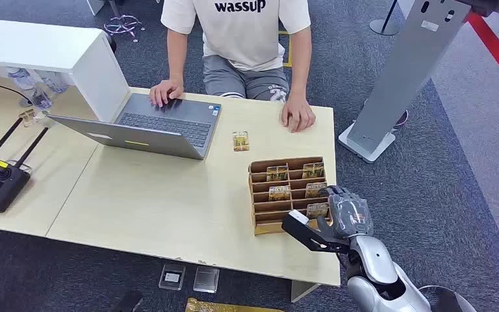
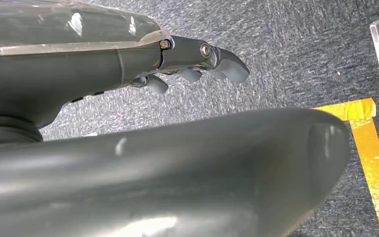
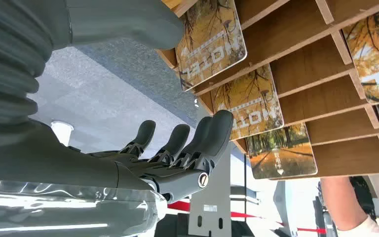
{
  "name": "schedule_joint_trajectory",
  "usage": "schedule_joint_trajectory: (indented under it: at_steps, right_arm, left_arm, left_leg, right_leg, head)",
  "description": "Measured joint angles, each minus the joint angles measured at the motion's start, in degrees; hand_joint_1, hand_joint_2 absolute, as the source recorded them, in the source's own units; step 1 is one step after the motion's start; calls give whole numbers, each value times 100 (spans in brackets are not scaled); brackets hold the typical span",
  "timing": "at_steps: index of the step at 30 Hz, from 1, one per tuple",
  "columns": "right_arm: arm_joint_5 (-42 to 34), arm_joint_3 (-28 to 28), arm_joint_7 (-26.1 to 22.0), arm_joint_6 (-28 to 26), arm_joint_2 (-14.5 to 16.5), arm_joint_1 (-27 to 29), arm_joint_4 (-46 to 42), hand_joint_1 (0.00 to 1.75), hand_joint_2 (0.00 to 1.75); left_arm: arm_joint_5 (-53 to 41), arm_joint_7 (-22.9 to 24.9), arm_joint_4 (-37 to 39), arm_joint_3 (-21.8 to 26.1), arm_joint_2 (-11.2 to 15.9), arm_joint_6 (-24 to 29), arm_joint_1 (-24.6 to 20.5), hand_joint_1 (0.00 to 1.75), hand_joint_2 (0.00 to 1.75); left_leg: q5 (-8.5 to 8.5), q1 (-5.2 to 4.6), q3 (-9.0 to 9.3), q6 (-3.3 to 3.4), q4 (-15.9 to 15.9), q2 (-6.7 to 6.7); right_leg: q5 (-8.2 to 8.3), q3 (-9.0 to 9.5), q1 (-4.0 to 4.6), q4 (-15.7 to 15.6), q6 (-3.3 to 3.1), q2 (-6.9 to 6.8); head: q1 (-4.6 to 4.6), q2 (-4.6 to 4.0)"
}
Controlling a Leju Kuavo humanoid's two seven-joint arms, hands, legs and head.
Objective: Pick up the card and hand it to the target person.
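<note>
Right hand hovers at the counter's right edge, just beside the right side of the wooden card rack, with its fingers spread apart and nothing between them; in the right wrist view the fingertips sit close to the cards but I cannot tell whether any of them touches one. Several hotel cards stand in the rack's slots toward the counter's near right corner, and the one nearest the hand sits in the rack's frontmost filled slot on the right. One more card lies flat on the counter beyond the rack, between the laptop and the person's hand that rests at the far edge. The person sits behind the far edge, facing the robot. The left hand hangs down over the carpeted floor with its fingers loosely curled and holding nothing. By my reading the task is only at its approach: no card has been lifted, so the grasp, the pull out of the slot, the carry across the counter and the handover to the person all remain. The close-packed slots suggest the pinch will need care so that only one card comes away.
</note>
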Motion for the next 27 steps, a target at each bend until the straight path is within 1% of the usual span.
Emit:
schedule_joint_trajectory:
  at_steps: [4, 7, 9, 15, 27]
  right_arm:
    - [3, -1, 7, 5, -10, 14, -50, 72, 175]
    - [3, -1, 10, 16, -13, 28, -67, 82, 175]
    - [2, -1, 11, 30, -14, 36, -68, 85, 175]
    - [-42, -1, 13, 50, -13, 60, -65, 80, 175]
    - [-128, 10, -48, 50, -5, 90, -18, 79, 175]
  left_arm:
    - [0, 0, 0, -8, 2, 0, -1, 0, 0]
    - [0, 1, 0, -17, 2, 0, -3, 0, 0]
    - [0, 1, 0, -26, 4, 0, -5, 0, 0]
    - [2, 2, 0, -48, 16, 0, -11, 0, 0]
    - [39, 13, 0, -55, 17, 1, -17, 0, 0]
  left_leg:
    - [0, 0, 0, 0, 0, 0]
    - [0, 0, 0, 0, 0, 0]
    - [0, 0, 0, 0, 0, 0]
    - [0, 0, 0, 0, 0, 0]
    - [0, 0, -1, 0, 0, 0]
  right_leg:
    - [0, 0, 0, 0, 0, 0]
    - [0, 0, 0, 0, 0, 0]
    - [0, 0, 0, 0, 0, 0]
    - [0, 0, 0, 0, 0, 0]
    - [0, 0, 0, 0, 0, 0]
  head:
    - [2, 0]
    - [3, 0]
    - [3, 0]
    - [0, 0]
    - [3, 0]
